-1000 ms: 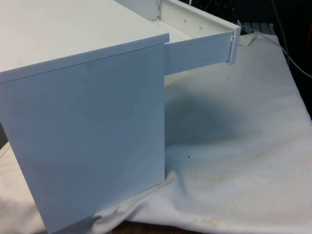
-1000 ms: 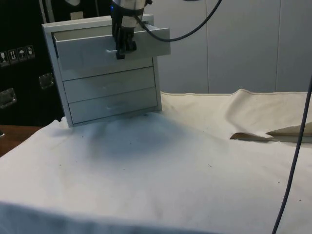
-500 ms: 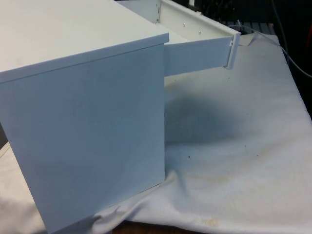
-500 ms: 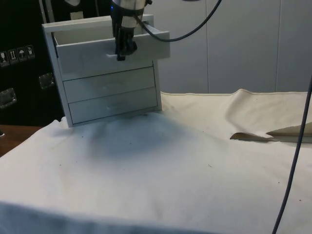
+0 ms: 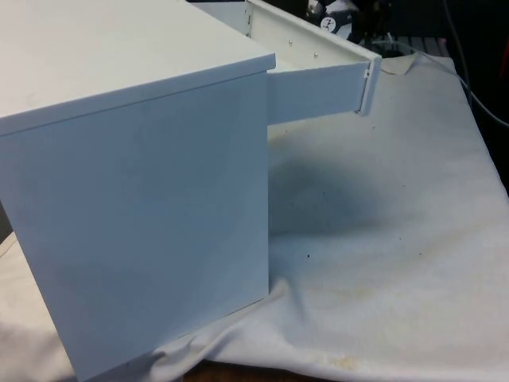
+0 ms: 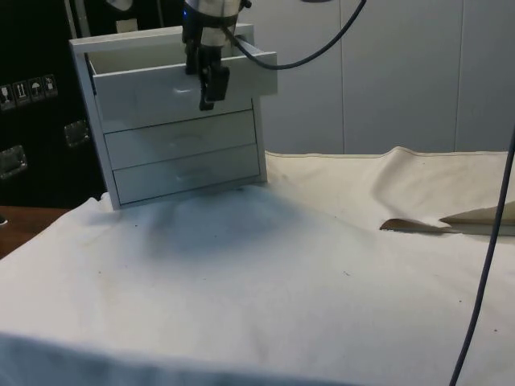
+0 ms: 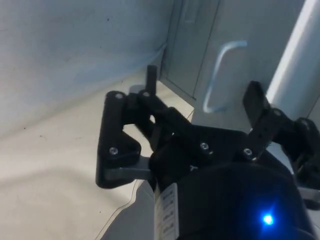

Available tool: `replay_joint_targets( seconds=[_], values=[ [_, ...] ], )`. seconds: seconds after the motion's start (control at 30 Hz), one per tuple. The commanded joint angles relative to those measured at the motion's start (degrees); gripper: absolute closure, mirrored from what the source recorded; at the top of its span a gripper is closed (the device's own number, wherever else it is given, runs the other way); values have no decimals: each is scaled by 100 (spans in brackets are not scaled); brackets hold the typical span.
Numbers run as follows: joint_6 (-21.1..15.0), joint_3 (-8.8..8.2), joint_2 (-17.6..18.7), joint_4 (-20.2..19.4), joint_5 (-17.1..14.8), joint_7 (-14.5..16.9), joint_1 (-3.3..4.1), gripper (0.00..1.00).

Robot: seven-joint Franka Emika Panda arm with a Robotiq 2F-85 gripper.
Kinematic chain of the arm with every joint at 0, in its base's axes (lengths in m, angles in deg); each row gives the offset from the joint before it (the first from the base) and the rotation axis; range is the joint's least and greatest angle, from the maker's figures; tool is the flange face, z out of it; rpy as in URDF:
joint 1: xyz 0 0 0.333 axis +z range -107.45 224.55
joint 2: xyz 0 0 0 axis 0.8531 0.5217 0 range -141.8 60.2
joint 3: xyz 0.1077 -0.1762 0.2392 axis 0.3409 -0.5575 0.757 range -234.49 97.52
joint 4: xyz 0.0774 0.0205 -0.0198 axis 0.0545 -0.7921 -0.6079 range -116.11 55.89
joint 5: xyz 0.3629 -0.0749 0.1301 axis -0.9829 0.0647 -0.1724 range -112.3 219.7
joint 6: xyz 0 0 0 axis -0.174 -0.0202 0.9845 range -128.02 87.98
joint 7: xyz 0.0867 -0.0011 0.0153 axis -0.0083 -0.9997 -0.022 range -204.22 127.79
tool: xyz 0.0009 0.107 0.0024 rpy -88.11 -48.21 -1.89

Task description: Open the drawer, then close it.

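A white chest of three drawers [image 6: 181,189] stands on the cloth, with its plain side [image 5: 143,199] facing the front view. Its top drawer [image 6: 149,90] is partly pulled out and juts toward the front view's right [image 5: 318,87]. My black gripper [image 6: 208,95] hangs just in front of that drawer's face, open and holding nothing. In the wrist view the gripper [image 7: 202,85] has its fingers [image 7: 150,75] spread wide, and the thin metal loop handle [image 7: 220,75] lies just beyond the gap between them, free of both.
The two lower drawers [image 6: 185,138] [image 6: 189,173] are shut. A white cloth [image 6: 265,289] covers the table, with raised folds [image 6: 434,223] at the side view's right. A dark cable [image 6: 481,281] hangs down there.
The gripper was shut at the top drawer's handle and has opened, letting go of it. The drawer has slid a little way back into the chest.
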Motion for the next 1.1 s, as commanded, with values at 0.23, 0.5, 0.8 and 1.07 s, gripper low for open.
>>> replay_joint_targets(
  seconds=[0.23,0.5,0.8,1.07],
  values=[
    [40,246,23,-149,6,-304,6,0],
    [57,401,115,-206,52,-590,17,0],
    [-97,458,413,-223,92,-848,0,0],
    [-132,458,521,-212,126,-957,6,0]
  ],
)
